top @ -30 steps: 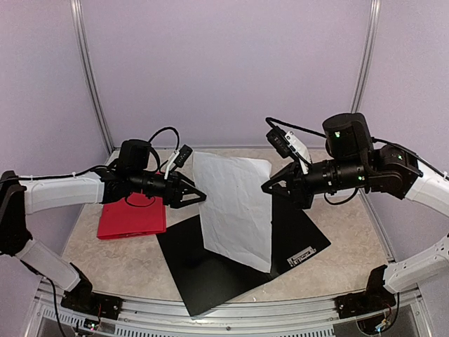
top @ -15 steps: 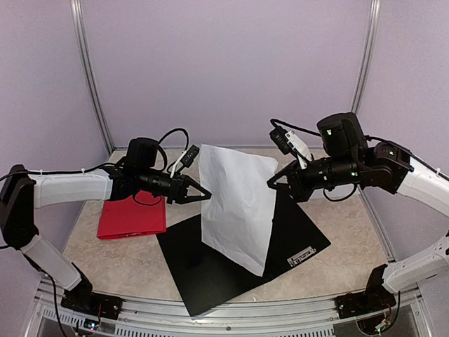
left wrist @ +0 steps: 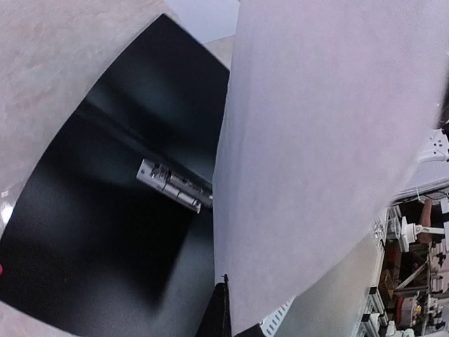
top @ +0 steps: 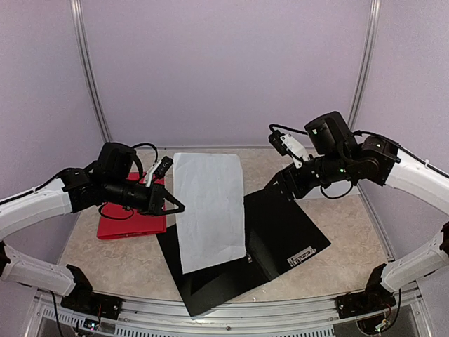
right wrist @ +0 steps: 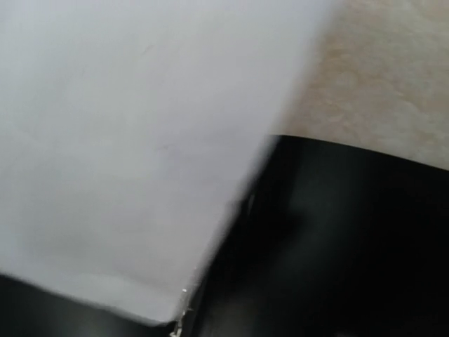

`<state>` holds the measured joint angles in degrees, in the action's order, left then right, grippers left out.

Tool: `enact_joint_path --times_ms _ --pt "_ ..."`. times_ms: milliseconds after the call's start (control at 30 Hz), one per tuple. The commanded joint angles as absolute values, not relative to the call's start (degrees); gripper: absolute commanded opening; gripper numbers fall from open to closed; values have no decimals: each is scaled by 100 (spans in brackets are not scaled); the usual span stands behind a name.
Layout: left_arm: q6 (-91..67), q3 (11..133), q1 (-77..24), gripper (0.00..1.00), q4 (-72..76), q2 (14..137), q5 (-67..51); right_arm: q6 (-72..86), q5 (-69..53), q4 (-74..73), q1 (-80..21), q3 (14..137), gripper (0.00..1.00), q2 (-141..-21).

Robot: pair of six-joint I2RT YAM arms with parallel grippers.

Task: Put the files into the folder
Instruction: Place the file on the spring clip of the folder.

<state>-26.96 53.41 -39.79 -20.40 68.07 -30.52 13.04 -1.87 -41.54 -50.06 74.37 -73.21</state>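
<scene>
The white sheet [top: 209,210] hangs tilted over the open black folder [top: 291,232], long axis running far to near, its left edge pinched in the clenched left end effector [top: 178,208], while the right end effector [top: 273,186] stands clear to its right, whether parted or closed I cannot tell.

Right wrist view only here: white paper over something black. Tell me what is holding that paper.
Observer: The left pincer is shut on the left edge of the paper.
Operator: Report my right pincer.
Observer: The right pincer sits apart from the paper's right edge, not gripping it.
Operator: Name anything else nearby.
Observer: A red folder lies to the left of the open black folder.
</scene>
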Motion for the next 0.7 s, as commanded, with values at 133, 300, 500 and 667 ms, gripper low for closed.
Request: enact_joint_path --times_ms 133,300,500,667 --pt "-5212 4382 -4043 0 -3852 5652 -2811 1310 128 -4365 -4922 7736 67 -7529" --pt "-5854 3799 -4012 3 -3711 5263 -3052 1322 19 -4286 -4927 7696 67 -7589" --pt "-6218 3267 -3847 2 -2663 5745 -3276 1378 26 -4235 -4926 7543 67 -7541" --pt "-6296 3251 -3864 0 -2199 6081 -3340 1370 12 -4214 -4927 7495 66 -7629"
